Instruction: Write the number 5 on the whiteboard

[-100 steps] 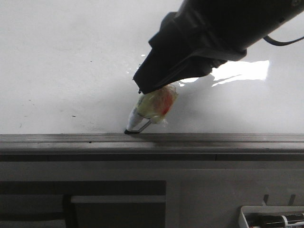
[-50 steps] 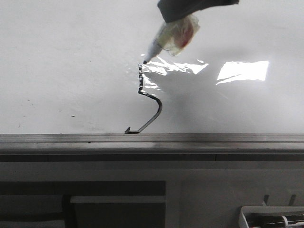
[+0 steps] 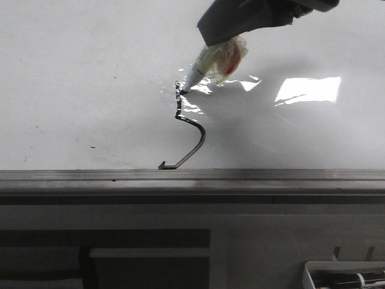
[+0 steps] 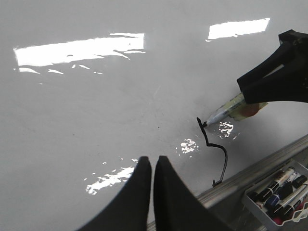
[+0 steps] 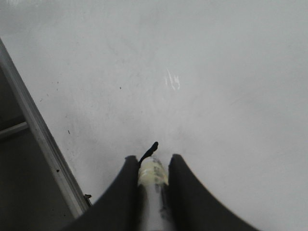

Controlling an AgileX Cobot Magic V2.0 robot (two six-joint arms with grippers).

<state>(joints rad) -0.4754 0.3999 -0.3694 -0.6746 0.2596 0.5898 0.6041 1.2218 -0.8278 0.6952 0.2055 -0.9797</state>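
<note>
While clamped, marker (image 3: 207,63) tip atop number 5 (image 3: 187,129).

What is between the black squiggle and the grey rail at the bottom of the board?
Nothing at all. In the front view the number 5 ends with its small tail right at the grey rail, with no marks or objects between them on the whiteboard.

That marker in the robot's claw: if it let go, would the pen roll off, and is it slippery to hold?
The marker looks round and slim, so it would probably roll on the glossy whiteboard. Tape wrapped around its barrel likely improves grip for the right gripper.
</note>
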